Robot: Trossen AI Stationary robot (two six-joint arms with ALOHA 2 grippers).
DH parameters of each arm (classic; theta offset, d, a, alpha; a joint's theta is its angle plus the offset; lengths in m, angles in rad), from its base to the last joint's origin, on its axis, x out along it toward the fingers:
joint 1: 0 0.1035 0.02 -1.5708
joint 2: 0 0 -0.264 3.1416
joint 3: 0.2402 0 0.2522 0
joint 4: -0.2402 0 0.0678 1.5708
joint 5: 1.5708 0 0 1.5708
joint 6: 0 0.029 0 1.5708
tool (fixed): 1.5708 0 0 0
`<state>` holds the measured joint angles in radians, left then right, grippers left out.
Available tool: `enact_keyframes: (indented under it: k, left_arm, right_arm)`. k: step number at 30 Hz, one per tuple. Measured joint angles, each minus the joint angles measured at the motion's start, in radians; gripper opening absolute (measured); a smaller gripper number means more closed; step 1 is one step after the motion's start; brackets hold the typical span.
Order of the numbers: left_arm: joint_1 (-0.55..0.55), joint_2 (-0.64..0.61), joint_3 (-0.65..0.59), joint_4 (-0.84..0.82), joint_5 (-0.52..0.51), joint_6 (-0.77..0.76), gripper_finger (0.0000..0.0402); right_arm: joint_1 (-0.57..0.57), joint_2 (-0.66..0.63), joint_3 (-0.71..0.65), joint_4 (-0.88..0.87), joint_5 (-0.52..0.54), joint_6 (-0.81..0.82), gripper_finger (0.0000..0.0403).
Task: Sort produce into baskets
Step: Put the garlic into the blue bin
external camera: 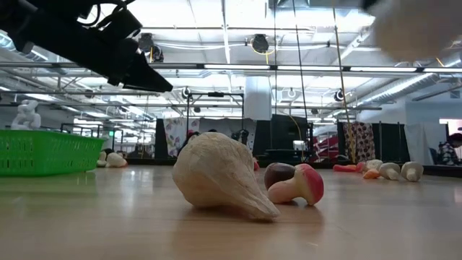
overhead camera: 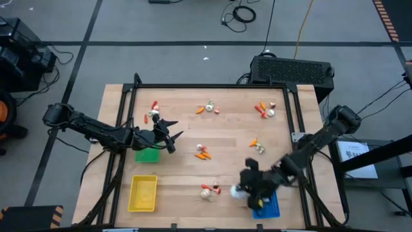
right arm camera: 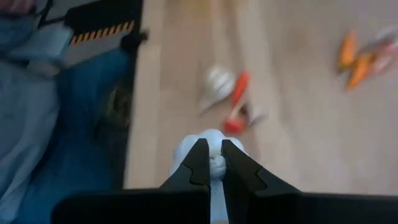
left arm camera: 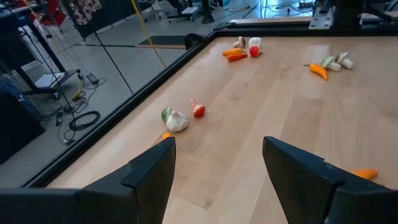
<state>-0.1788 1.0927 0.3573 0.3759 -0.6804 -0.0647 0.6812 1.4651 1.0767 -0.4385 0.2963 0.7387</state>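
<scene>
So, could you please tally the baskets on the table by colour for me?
green basket: 1
yellow basket: 1
blue basket: 1
Total: 3

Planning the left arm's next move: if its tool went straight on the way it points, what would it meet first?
Probably bare table; the open left tool points between the garlic and the far carrot. Depth is unclear.

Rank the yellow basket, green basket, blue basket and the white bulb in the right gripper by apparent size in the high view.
1. Yellow basket, fully visible.
2. Green basket and blue basket: both partly hidden by arms, so their order is unsure.
3. White bulb, held by the right gripper, smallest.
</scene>
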Motion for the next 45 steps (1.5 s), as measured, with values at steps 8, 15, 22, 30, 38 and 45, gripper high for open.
enact_keyframes:
  k: [8,15,22,30,38,45]
  left_arm:
    - [0.002,0.0,0.0,0.011,0.022,0.0,0.0248]
    - [0.002,0.0,0.0,0.01,0.022,-0.001,0.0248]
    - [0.002,0.0,0.0,0.01,0.022,-0.001,0.0248]
    - [0.002,0.0,0.0,0.008,0.022,-0.002,0.0248]
    - [0.002,0.0,0.0,0.008,0.023,-0.002,0.0248]
    - [0.002,0.0,0.0,0.008,0.023,-0.005,0.0248]
  right_arm:
    - [0.14,0.005,0.0,-0.146,0.072,0.316,0.0006]
    - [0.215,0.005,0.0,-0.335,0.103,0.642,0.0008]
    - [0.231,0.005,0.0,-0.415,0.141,0.746,0.0028]
    - [0.231,0.005,0.0,-0.427,0.173,0.743,0.0069]
    - [0.23,0.005,0.0,-0.427,0.175,0.735,0.009]
    - [0.23,0.005,0.0,-0.427,0.225,0.656,0.0091]
